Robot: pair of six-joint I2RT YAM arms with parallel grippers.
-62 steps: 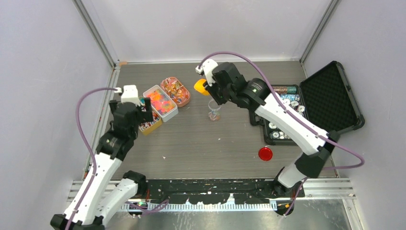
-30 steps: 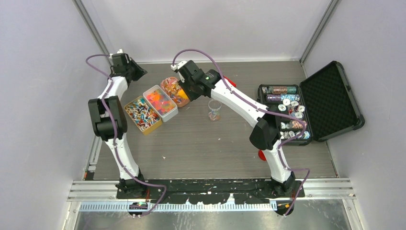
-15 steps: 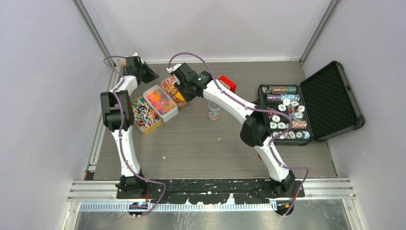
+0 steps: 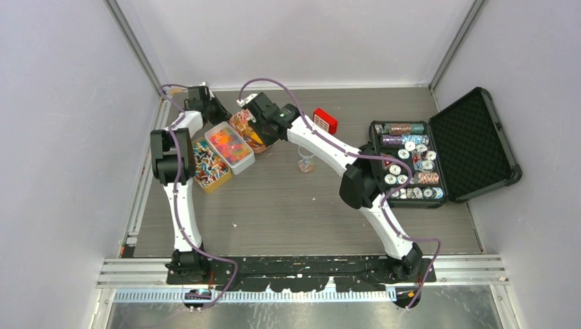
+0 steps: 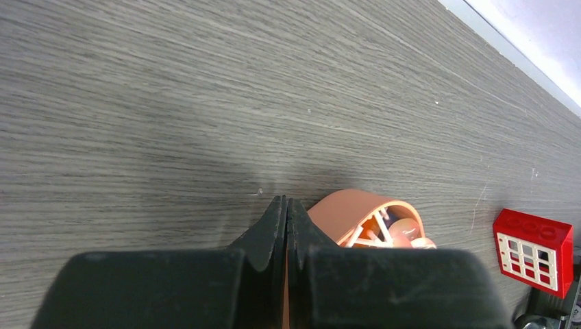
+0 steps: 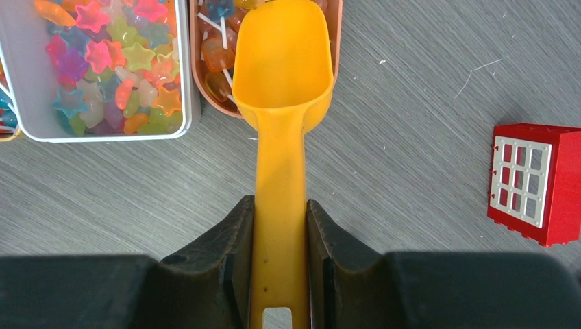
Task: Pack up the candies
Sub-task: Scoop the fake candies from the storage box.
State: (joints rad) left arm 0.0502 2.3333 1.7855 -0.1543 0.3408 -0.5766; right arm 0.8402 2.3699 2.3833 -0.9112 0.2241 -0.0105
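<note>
Got the right gripper [image 6: 279, 264] clamped on the handle of the yellow scoop [image 6: 282, 68], one finger [image 6: 233, 253] snug on each side. Got the scoop's bowl poking out over the end of the salmon oval tray [image 5: 346, 209], right above the stick sweets [image 6: 218, 51] in it. Can't tell whether it's actually touching them.

Just left of that in the wrist view: star gummies [image 6: 103, 65] piled in a pale grey box [image 6: 103, 135], right up beside the tray. Looking from above, third in that row: a yellow box [image 4: 218, 182] full of small stick sweets, snug against the grey one on the left-arm side.

Got the left gripper [image 5: 286, 212] shut tight, fingertips pressed flat against each other, low over the bare table [image 5: 171, 103] near the far left corner, just beside the tray's far end.

Also seeing a clear little glass [image 4: 306, 159] standing upright out in the middle, apart from the boxes, with something small and reddish at the bottom, too tiny to make out. Red box with a white grid [image 6: 531, 181] lying to the right of the scoop. Open black case [image 4: 473, 137] of poker chips [image 4: 411, 161] well off on the right.
</note>
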